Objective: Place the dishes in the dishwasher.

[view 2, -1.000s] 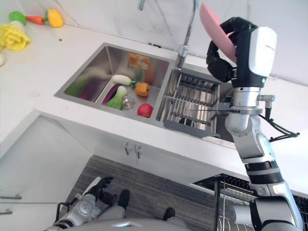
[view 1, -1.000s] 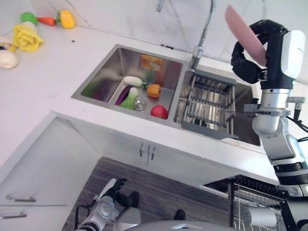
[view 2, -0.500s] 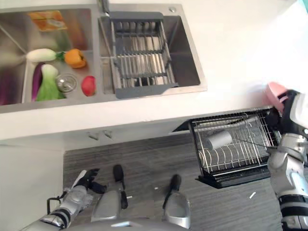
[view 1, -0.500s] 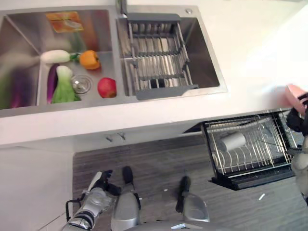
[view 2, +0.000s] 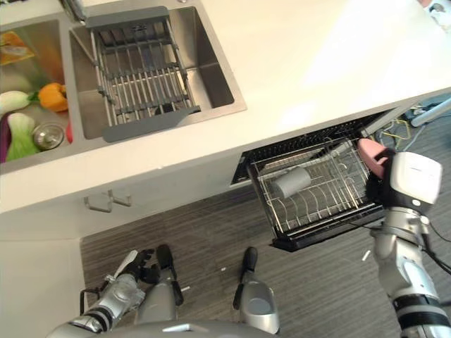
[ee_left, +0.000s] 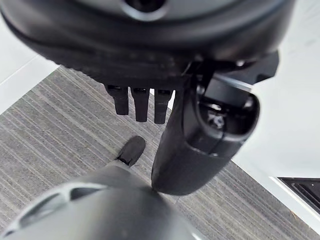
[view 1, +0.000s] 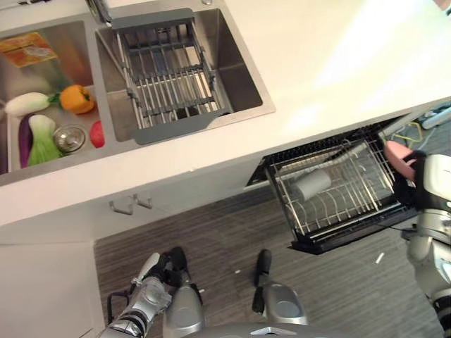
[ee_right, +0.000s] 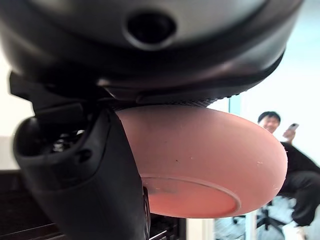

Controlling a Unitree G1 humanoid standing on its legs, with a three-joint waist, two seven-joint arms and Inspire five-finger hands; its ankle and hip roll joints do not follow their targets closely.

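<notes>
A pink plate (ee_right: 200, 165) is pinched on edge in my right hand (view 2: 378, 191), thumb on one face and fingers behind the other. The same plate (view 1: 399, 158) hangs at the right end of the pulled-out dishwasher rack (view 1: 352, 201), just above its wires. A grey cup (view 1: 311, 184) lies on its side in the rack's left half. My left hand (view 1: 149, 276) hangs low at the lower left over the floor, its fingers (ee_left: 140, 103) straight and holding nothing.
The white counter runs above the rack. A double sink (view 1: 243, 84) holds a grey drying rack (view 1: 169, 70) in its right basin and vegetables (view 1: 44, 121) in its left. Cabinet handles (view 1: 132, 205) sit under the sink. A person (ee_right: 272, 125) sits far behind the plate.
The camera has swung right and down from the sink to the dishwasher. My right hand has carried the pink plate down from beside the tap to the rack's right end.
</notes>
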